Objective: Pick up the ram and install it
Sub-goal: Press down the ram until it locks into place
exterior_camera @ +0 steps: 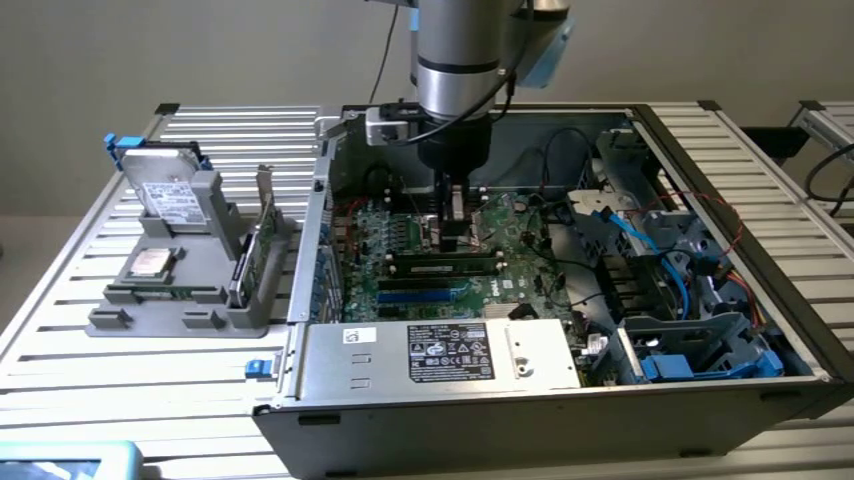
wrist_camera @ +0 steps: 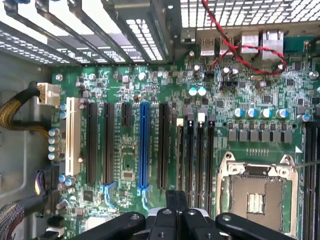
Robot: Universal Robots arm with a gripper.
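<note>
End effector [exterior_camera: 458, 236] is fully closed with nothing gripped, tips moving just above the ram [exterior_camera: 446, 267] lying in its motherboard [wrist_camera: 150, 100] slot directly beneath. Seating it well likely needs even, straight-down pressure along the stick until both latches catch

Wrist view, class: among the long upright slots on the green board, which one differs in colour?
The blue slot, standing between black slots; a white one sits farthest out beside the cables.
</note>
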